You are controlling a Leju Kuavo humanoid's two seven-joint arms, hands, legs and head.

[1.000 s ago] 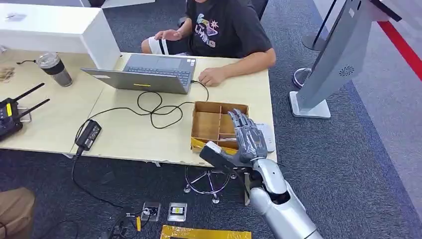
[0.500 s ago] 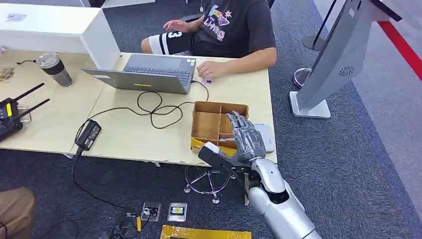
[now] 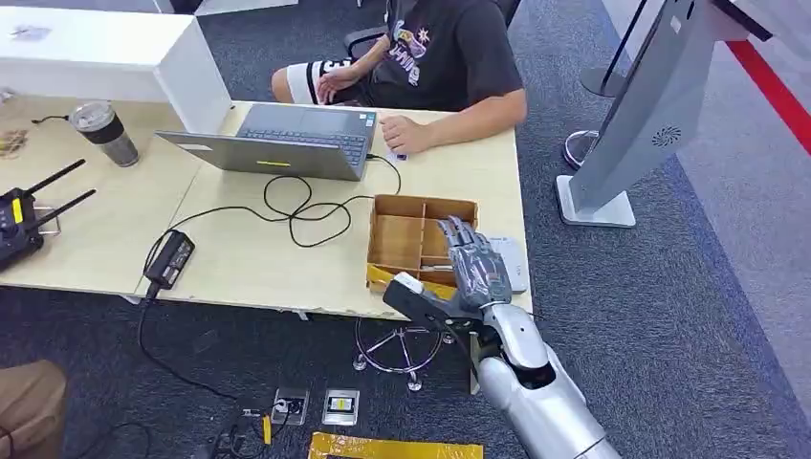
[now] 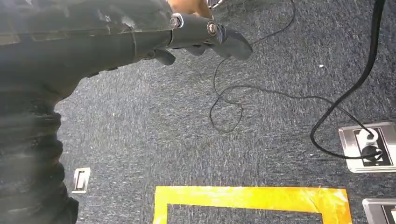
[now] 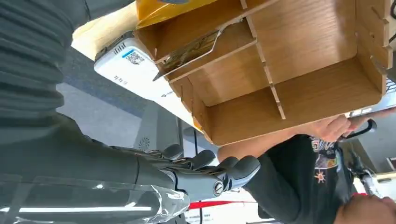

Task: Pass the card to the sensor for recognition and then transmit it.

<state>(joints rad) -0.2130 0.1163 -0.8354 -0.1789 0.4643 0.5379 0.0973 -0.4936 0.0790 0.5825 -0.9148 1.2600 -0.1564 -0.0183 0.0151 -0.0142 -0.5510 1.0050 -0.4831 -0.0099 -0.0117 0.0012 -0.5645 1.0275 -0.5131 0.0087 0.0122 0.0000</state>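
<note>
A wooden compartment box [image 3: 421,203] stands at the table's near right corner. My right hand [image 3: 473,273] hovers over its near right part, fingers spread and holding nothing. A white sensor [image 3: 514,260] lies just right of the box, partly behind the hand. In the right wrist view a card [image 5: 189,49] leans inside a compartment of the box [image 5: 289,70], beside the sensor [image 5: 125,65], and my right hand [image 5: 201,173] is apart from it. My left hand [image 4: 205,36] hangs over the carpet, loosely curled and holding nothing.
A person [image 3: 440,57] sits at the table's far side with a hand beside a laptop [image 3: 287,142]. Black cables [image 3: 296,206], a power adapter [image 3: 170,258], a cup [image 3: 105,132] and a radio unit [image 3: 19,225] lie to the left. A grey kiosk [image 3: 650,105] stands on the right.
My right hand has stayed over the box, shifting only slightly. The person has lowered one hand to their lap.
</note>
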